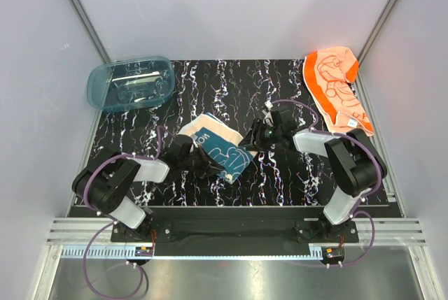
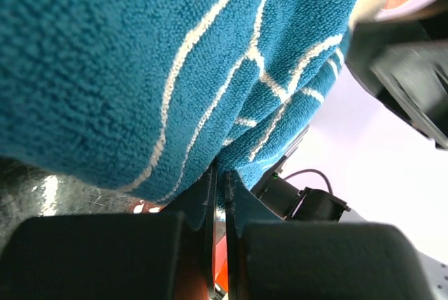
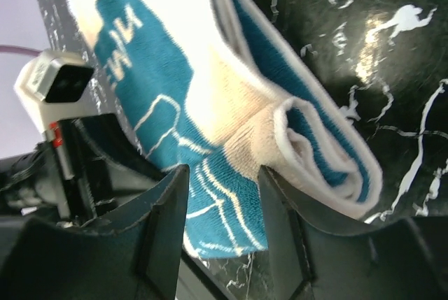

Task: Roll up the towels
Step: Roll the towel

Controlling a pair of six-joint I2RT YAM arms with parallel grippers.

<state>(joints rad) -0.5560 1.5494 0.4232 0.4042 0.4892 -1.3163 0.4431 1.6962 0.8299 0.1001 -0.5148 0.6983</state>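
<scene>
The teal-blue towel (image 1: 220, 147) lies partly rolled in the middle of the mat, its cream underside showing. My left gripper (image 1: 205, 166) is shut on its near edge; in the left wrist view the teal cloth (image 2: 175, 69) fills the frame and is pinched between the fingers of the gripper (image 2: 218, 189). My right gripper (image 1: 250, 139) stands partly open at the towel's right end. In the right wrist view that gripper (image 3: 222, 177) straddles a teal flap beside the rolled end (image 3: 308, 153). The orange towel (image 1: 334, 87) lies spread flat at the back right.
A translucent blue plastic tub (image 1: 130, 83) stands at the back left corner of the black marbled mat (image 1: 280, 174). Grey walls close in both sides. The two grippers are close together over the teal towel.
</scene>
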